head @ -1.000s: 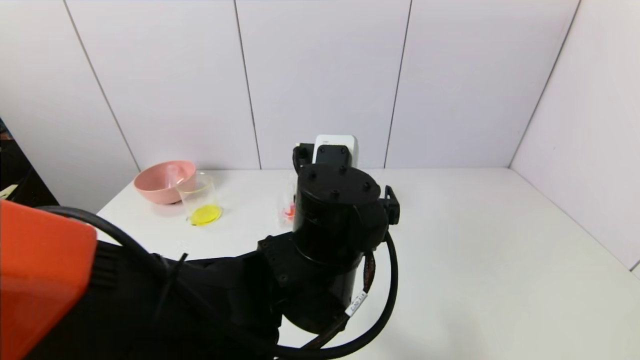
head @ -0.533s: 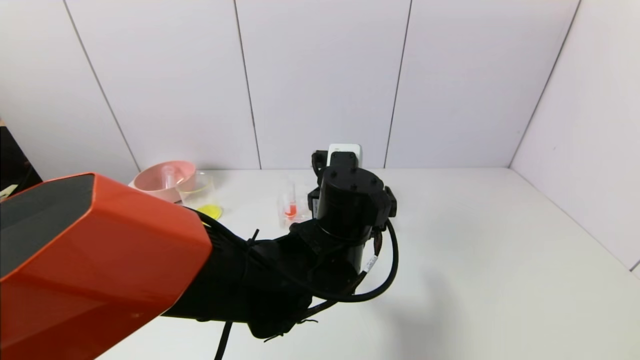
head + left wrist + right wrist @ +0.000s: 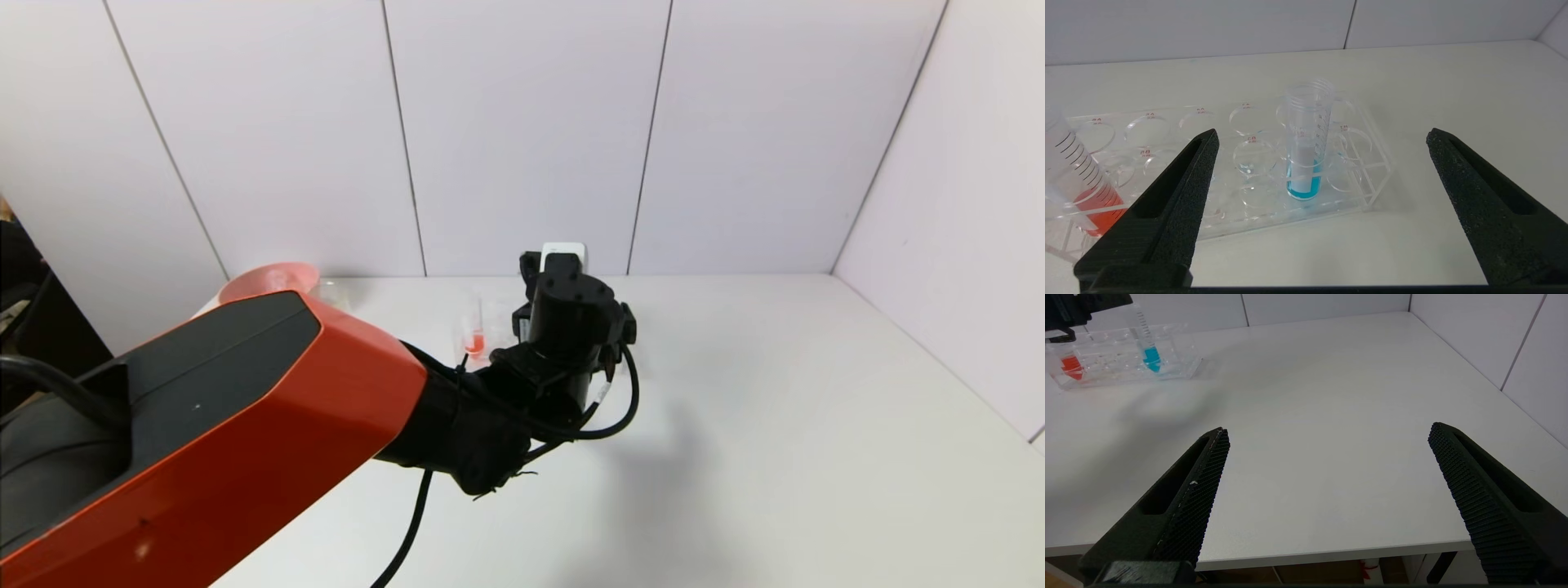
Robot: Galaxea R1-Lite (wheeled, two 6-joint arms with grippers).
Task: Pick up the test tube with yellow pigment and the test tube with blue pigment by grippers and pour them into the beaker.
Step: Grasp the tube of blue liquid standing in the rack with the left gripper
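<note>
Since a second ago the left arm has stretched farther out over the table [image 3: 775, 425], and its orange segment now covers the beaker almost wholly; only the upper half of the pink bowl [image 3: 269, 278] shows behind it. The yellow test tube cannot be made out in any view.

Taking the clear rack [image 3: 1367, 179] as landmark: the test tube with blue pigment [image 3: 1305, 147] stands upright in a hole near the rack's right end, and a red-tipped tube [image 3: 1084, 188] leans at the opposite end, cut off by the wrist view's edge. In the head view the left wrist hides the blue tube.

The left gripper [image 3: 1323, 139] hovers just in front of the rack, pointed at the blue tube, its black fingers [image 3: 1180, 196] spread wide on either side of the tube and holding nothing. Bare table lies to the right of the rack, up to the wall.

The right gripper [image 3: 1327, 433] hangs well away from the rack, over the table's near edge, fingers wide apart and empty.
</note>
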